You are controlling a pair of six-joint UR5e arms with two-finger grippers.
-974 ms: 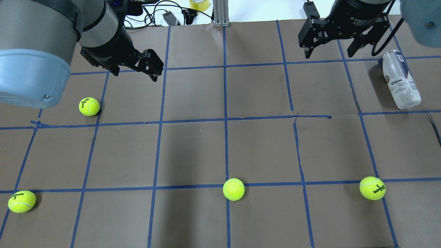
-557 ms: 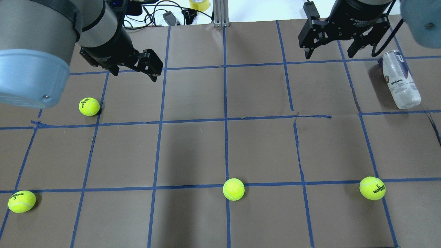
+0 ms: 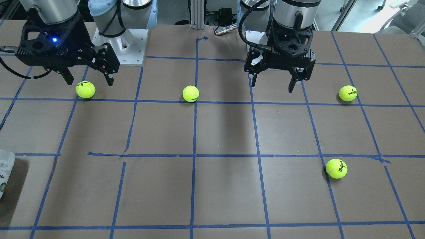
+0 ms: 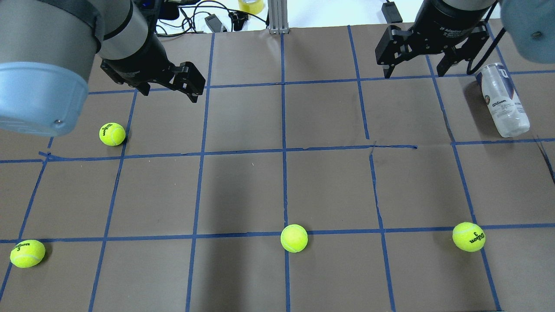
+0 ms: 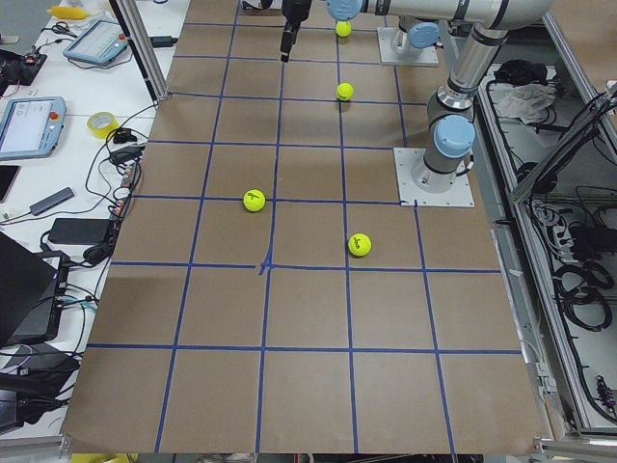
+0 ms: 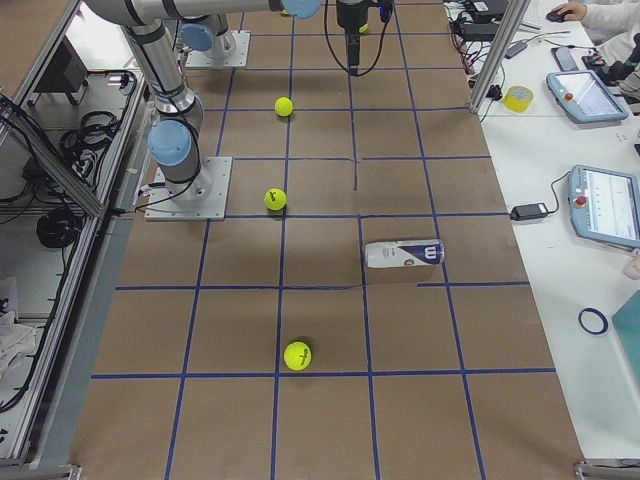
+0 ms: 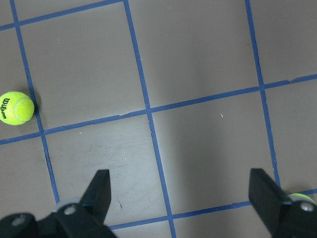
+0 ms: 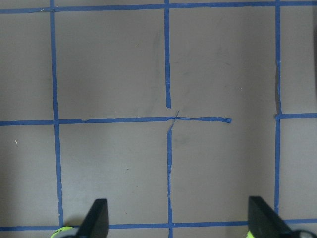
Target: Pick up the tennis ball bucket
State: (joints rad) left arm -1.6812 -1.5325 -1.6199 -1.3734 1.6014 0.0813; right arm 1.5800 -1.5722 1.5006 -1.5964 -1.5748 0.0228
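Observation:
The tennis ball bucket (image 4: 503, 102) is a clear can with a white label. It lies on its side at the table's far right, also seen in the exterior right view (image 6: 403, 253) and cut off at the front view's left edge (image 3: 4, 172). My right gripper (image 4: 415, 71) is open and empty, hanging above the table just left of the can's far end, apart from it; in the front view (image 3: 89, 80) it hangs over a ball. My left gripper (image 4: 169, 89) is open and empty at the far left, also seen in the front view (image 3: 272, 85).
Several yellow-green tennis balls lie on the brown, blue-taped table (image 4: 243, 190): one at the left (image 4: 112, 134), one at the near left (image 4: 27, 253), one at the near middle (image 4: 294, 238), one at the near right (image 4: 468, 236). Cables and a tape roll (image 4: 250, 5) lie beyond the far edge.
My right gripper has hardly moved, still open. The left arm, the can and the balls have not moved.

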